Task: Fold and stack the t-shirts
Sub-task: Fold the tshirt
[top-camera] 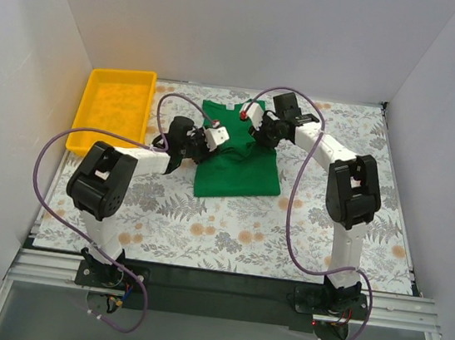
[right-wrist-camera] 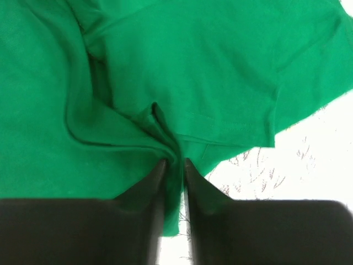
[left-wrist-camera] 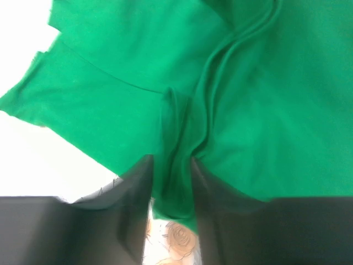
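The bright green t-shirt (top-camera: 236,167) lies partly folded at the back middle of the floral table. My left gripper (top-camera: 213,137) is opening on a fold of the t-shirt's left side; the fabric (left-wrist-camera: 176,110) bunches between its black fingers (left-wrist-camera: 135,187). My right gripper (top-camera: 254,125) is opening on the t-shirt's upper right part; the wrist view shows green cloth (right-wrist-camera: 182,66) between its fingers (right-wrist-camera: 151,182), with a sleeve hem to the right. Both grippers are letting go of the cloth close to the table.
A yellow plastic tray (top-camera: 91,110) stands at the back left, beside the left arm. White walls close the table on three sides. The floral cloth (top-camera: 228,229) covers the table in front of the t-shirt.
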